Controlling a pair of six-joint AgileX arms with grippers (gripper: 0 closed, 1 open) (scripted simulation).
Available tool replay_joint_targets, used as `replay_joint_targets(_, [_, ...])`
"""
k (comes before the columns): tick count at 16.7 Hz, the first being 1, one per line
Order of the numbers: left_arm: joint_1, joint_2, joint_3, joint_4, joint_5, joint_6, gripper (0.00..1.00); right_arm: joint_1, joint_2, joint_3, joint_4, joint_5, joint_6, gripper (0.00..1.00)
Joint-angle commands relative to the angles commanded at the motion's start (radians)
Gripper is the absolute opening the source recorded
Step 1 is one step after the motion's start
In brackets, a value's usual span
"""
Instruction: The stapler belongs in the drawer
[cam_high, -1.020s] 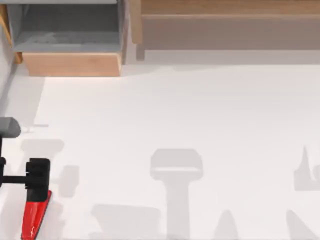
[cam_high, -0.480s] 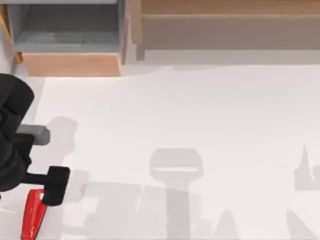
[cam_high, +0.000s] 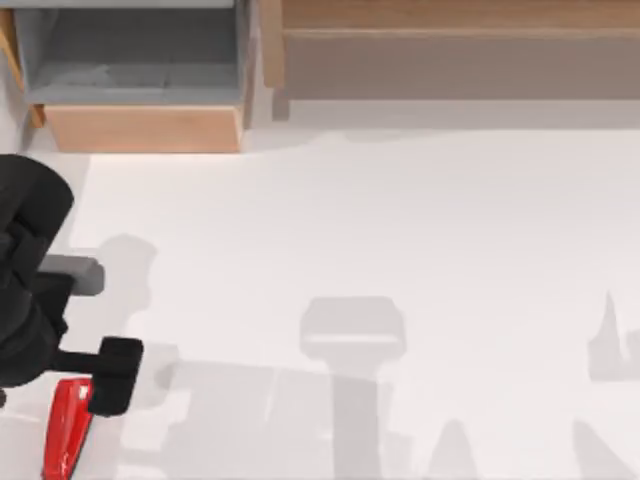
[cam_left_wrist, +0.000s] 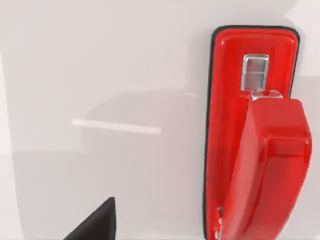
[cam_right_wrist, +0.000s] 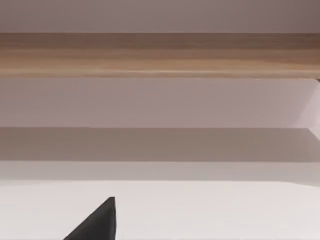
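The left gripper (cam_high: 113, 376) hovers over the squared end of the red stapler (cam_high: 66, 432) at the white table's (cam_high: 400, 230) near-left corner; whether its fingers are parted or closed cannot be told. The left wrist view adds the stapler's (cam_left_wrist: 252, 135) metal plate, lying flat on the table. The drawer (cam_high: 140, 128) stands open at the far left, well apart. The right wrist view faces the brown cabinet panel (cam_right_wrist: 160, 55).

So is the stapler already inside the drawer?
No, the stapler lies on the table near the top view's lower left, far from the drawer at upper left.
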Motion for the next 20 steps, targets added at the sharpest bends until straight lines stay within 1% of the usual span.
replay_joint_targets(6, [0.000, 0.087, -0.095, 0.186, 0.000, 0.001, 1.00, 0.000, 0.000, 0.000, 0.000, 0.000, 0.000, 1.00])
replay_joint_targets(10, [0.000, 0.094, -0.102, 0.197, 0.000, 0.001, 1.00, 0.000, 0.000, 0.000, 0.000, 0.000, 0.000, 1.00])
replay_joint_targets(20, [0.000, 0.094, -0.102, 0.197, 0.000, 0.001, 0.25, 0.000, 0.000, 0.000, 0.000, 0.000, 0.000, 1.00])
